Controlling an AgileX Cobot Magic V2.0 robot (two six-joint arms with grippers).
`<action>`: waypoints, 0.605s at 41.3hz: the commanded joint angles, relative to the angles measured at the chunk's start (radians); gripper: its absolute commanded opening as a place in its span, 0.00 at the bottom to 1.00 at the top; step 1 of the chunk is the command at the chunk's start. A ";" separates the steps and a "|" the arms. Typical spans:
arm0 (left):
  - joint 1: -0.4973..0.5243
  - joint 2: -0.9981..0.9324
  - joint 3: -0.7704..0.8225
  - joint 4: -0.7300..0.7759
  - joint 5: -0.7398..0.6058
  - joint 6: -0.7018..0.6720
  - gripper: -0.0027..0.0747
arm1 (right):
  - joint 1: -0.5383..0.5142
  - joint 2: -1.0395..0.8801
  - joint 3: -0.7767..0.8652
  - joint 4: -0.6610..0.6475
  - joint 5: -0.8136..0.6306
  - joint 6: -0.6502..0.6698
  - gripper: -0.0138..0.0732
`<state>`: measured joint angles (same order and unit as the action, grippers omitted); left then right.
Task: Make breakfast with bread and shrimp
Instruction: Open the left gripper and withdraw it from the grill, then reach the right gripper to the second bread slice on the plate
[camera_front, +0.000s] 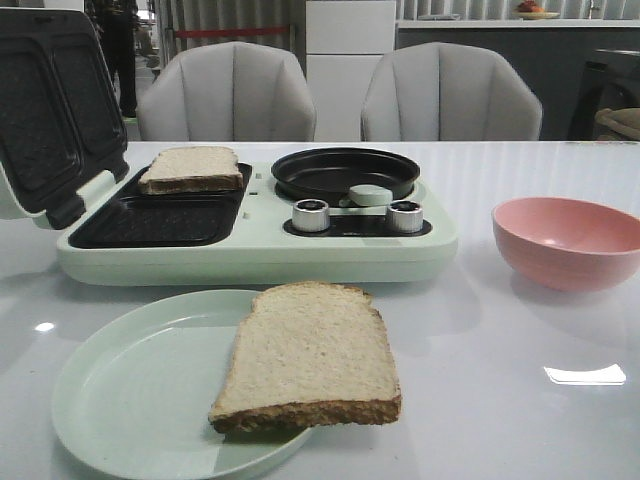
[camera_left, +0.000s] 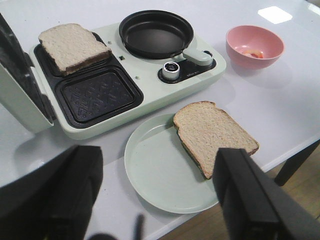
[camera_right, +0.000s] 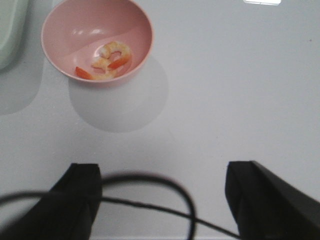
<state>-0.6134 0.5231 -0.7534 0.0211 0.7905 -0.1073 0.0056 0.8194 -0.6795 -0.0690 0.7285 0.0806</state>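
The left end effector hovers spread and empty above the counter. 1 bread slice lies in the open sandwich maker, another overhangs the green plate. Rightward, shrimp sit in the pink bowl; the right end effector hangs spread nearby.

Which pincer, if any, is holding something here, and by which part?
Neither. The left pincer is open above the plate; the right pincer is open over bare table.
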 joint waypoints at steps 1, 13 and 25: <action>-0.005 0.003 -0.028 0.010 -0.091 -0.003 0.71 | 0.016 0.007 -0.059 0.062 -0.008 -0.040 0.86; -0.005 0.003 -0.028 0.028 -0.114 -0.003 0.71 | 0.121 0.151 -0.110 0.369 0.073 -0.211 0.86; -0.005 0.003 -0.028 0.030 -0.114 -0.003 0.71 | 0.199 0.377 -0.110 0.725 0.066 -0.466 0.86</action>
<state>-0.6134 0.5231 -0.7528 0.0486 0.7620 -0.1073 0.1943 1.1540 -0.7532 0.5321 0.8339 -0.3034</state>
